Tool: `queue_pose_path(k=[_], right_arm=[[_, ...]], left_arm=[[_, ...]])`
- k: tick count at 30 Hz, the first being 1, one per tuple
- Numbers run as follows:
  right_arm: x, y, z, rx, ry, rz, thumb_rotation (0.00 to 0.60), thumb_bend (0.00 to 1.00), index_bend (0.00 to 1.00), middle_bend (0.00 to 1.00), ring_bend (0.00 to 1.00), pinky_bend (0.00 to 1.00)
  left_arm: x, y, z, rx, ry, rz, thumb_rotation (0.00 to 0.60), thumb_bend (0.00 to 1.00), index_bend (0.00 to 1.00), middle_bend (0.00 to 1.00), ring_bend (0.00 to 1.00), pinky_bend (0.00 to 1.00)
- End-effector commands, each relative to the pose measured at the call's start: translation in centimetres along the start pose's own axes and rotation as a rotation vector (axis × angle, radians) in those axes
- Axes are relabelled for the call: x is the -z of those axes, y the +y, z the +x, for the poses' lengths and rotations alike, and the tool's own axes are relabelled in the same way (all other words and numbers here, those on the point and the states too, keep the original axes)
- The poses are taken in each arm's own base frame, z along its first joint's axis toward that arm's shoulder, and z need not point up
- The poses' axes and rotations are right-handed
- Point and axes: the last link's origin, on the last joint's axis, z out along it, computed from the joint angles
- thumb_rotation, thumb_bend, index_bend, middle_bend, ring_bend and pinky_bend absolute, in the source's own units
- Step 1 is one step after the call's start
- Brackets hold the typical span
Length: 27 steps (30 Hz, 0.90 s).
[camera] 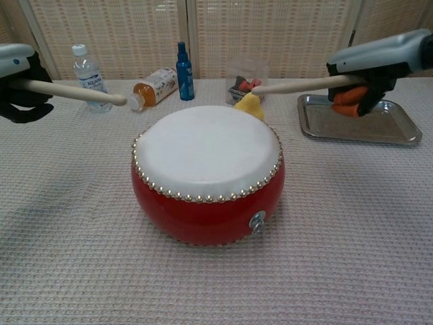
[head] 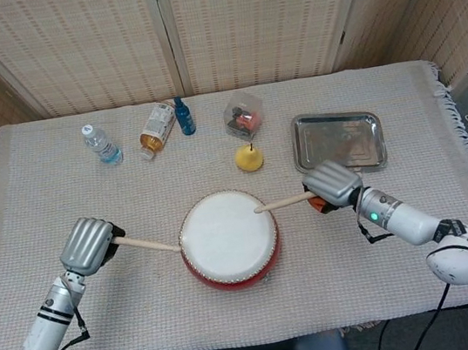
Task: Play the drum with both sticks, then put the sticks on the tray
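Observation:
A red drum [head: 229, 239] [camera: 208, 173] with a white skin sits at the table's front middle. My left hand [head: 89, 245] [camera: 19, 81] grips a wooden stick [head: 149, 244] [camera: 74, 92] whose tip reaches the drum's left rim, raised above it. My right hand [head: 332, 185] [camera: 372, 68] grips the other stick [head: 283, 204] [camera: 295, 85], held level with its tip over the drum's right side. The steel tray [head: 338, 141] [camera: 355, 119] lies at the back right, bare.
Along the back stand a water bottle [head: 101, 145], a lying juice bottle [head: 155, 129], a blue bottle [head: 184, 116] and a clear box [head: 243, 114]. A yellow pear [head: 248, 158] sits just behind the drum.

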Motion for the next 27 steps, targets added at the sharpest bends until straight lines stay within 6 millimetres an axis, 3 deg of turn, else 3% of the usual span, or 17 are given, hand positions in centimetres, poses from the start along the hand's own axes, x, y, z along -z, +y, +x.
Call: queue_pose_path(k=[1,6,11,20,23,27], right_arm=[[-1.3,-1.4,1.8,0.109,0.049,-0.003,0.6,0.93,1.0,0.98,1.0,1.0],[-1.6,-2.4,2.6,0.135,0.069,-0.017,0.6,0.93,1.0,0.98,1.0,1.0],[-2.1,-2.9,1.8,0.143,0.044,-0.018,0.6,0.93,1.0,0.98,1.0,1.0],[-3.1,-2.2,-1.4,0.225,-0.069,-0.036,0.6,0.93,1.0,0.98,1.0,1.0],[-3.0,-2.4,-0.8,0.197,-0.024,-0.043,0.6,0.93,1.0,0.98,1.0,1.0],[-2.2,-3.0,1.5,0.145,0.096,-0.03,0.6,0.93,1.0,0.98,1.0,1.0]], left_arm=[[-1.0,1.0,-0.4,-0.014,-0.012,-0.006,0.6,0.84,1.0,1.0,1.0,1.0],[-2.2,2.0,-1.8,-0.12,-0.052,-0.009,0.6,0.84,1.0,1.0,1.0,1.0],[-3.1,2.9,-3.2,-0.16,-0.093,0.007,0.6,0.84,1.0,1.0,1.0,1.0],[-3.5,3.4,-1.2,-0.076,-0.032,0.034,0.6,0.84,1.0,1.0,1.0,1.0],[-3.5,3.7,-1.3,-0.061,-0.031,0.03,0.6,0.84,1.0,1.0,1.0,1.0],[-3.7,4.2,-3.4,-0.123,-0.086,0.008,0.6,0.84,1.0,1.0,1.0,1.0]])
